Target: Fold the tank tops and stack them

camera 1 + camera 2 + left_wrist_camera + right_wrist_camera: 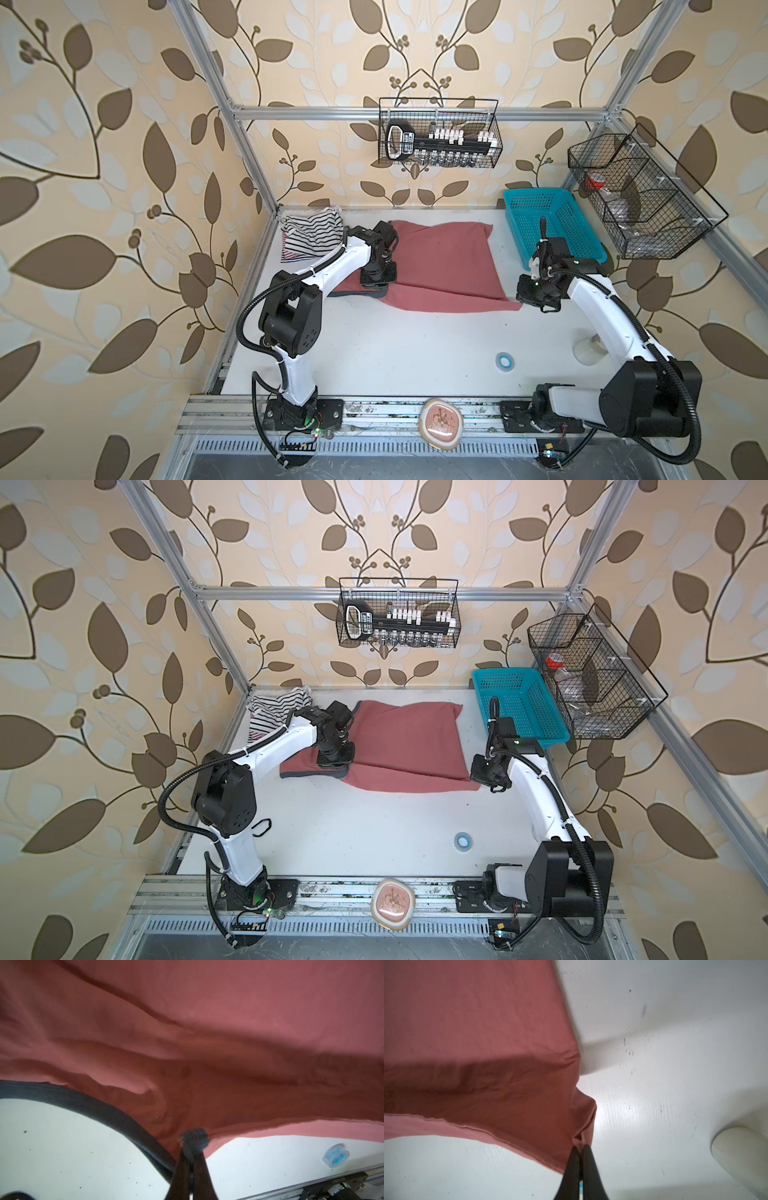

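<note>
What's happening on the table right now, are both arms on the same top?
Yes. The left gripper has its fingers shut on the grey-blue trim of the dusty red tank top, and the right gripper pinches a hem corner of the same top. The top lies mostly spread on the white table. The striped tops sit in a heap at the far left corner, with neither arm on them.
</note>
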Controlling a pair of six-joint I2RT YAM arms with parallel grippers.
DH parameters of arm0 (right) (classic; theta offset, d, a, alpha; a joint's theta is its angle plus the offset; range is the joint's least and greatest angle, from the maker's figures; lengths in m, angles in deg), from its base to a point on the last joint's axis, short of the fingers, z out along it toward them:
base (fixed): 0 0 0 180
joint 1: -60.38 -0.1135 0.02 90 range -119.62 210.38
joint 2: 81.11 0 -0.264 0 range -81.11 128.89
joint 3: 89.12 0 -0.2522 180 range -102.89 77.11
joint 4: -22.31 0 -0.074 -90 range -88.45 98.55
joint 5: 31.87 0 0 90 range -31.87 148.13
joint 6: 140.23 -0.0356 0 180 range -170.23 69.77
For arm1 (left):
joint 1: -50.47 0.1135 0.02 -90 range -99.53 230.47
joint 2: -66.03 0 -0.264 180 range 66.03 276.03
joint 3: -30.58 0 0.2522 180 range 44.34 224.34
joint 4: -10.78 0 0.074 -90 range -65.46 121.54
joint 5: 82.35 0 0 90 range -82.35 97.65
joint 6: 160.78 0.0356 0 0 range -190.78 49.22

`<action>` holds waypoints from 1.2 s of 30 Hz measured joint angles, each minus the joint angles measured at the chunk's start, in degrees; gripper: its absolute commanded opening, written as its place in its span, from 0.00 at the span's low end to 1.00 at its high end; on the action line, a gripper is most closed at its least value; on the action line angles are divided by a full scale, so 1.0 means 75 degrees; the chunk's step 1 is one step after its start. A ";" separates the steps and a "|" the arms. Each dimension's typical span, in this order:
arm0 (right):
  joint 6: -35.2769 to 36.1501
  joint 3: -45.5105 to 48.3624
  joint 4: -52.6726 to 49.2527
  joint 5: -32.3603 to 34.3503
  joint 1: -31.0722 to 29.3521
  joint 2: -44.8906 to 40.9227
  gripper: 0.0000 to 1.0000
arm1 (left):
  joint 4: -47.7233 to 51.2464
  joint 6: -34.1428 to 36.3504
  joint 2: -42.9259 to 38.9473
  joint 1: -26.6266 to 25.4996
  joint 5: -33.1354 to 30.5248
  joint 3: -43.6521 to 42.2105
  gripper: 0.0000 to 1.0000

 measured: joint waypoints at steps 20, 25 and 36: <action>0.0565 -0.3077 -0.0329 0.0262 -0.0562 0.3966 0.00 | 0.0198 0.0259 0.1311 0.0434 -0.0300 0.1023 0.00; 0.0635 -0.3550 -0.0455 0.0370 -0.0562 0.4753 0.00 | 0.0245 0.0332 0.1769 0.0577 -0.0277 0.1314 0.00; 0.0758 -0.4785 -0.0734 0.0627 -0.0562 0.5677 0.06 | 0.0312 0.0516 0.2468 0.0670 -0.0201 0.2069 0.00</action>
